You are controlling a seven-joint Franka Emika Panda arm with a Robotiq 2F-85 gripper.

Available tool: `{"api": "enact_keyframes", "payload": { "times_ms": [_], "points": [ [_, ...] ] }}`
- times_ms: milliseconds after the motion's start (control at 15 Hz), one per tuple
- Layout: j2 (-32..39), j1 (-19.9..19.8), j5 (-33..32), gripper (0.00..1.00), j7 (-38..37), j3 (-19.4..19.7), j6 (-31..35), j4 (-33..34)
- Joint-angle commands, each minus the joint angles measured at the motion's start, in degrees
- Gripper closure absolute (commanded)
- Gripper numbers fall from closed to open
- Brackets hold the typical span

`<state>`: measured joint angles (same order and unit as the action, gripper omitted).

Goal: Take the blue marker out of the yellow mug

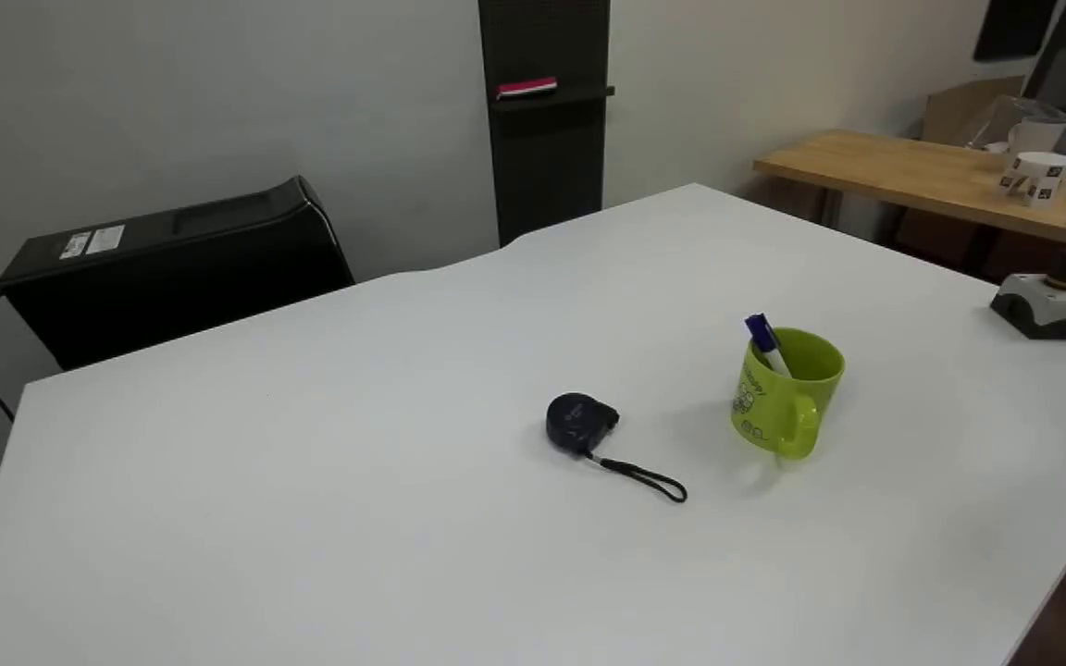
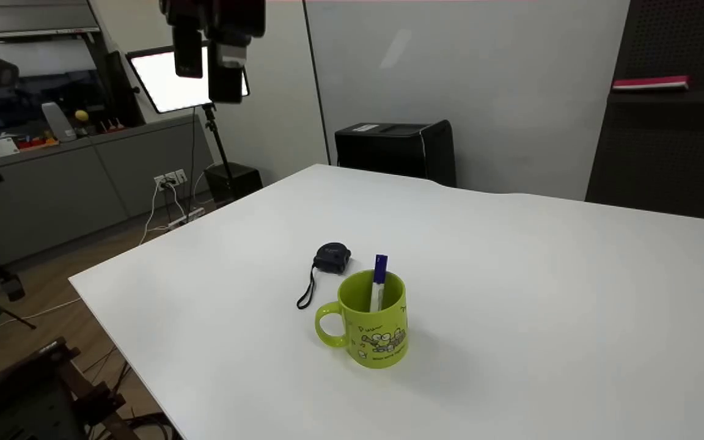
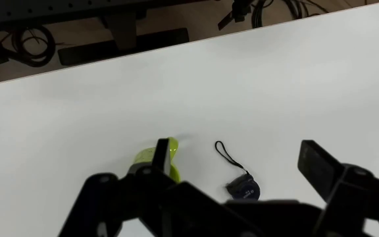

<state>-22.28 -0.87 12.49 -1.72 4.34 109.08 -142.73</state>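
Observation:
The yellow mug stands upright on the white table, and it also shows in an exterior view. The blue marker leans inside it, blue cap up and above the rim; it also shows in an exterior view. In the wrist view the mug is partly hidden behind a finger, and the marker is hidden. My gripper is open and empty, high above the table. Its dark fingers also hang at the top of an exterior view, well above the mug.
A small black tape measure with a cord loop lies beside the mug; it shows in the wrist view between the fingers. A grey and black button box sits near the table's edge. A black case stands behind the table.

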Motion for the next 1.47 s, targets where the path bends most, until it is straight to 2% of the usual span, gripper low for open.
{"api": "enact_keyframes", "payload": {
  "times_ms": [0, 400, 733, 1400],
  "points": [
    [2.97, -0.61, 0.33, 0.00, 2.97, 0.31, 1.39, 0.51],
    [10.58, -1.93, 0.74, 0.00, 8.09, 2.03, 8.14, 2.58],
    [18.70, -2.31, 2.78, 0.00, 11.93, 2.87, 15.70, 7.23],
    [35.64, -5.23, 3.31, 0.00, 10.58, 1.86, 16.56, 22.84]
  ]
}}
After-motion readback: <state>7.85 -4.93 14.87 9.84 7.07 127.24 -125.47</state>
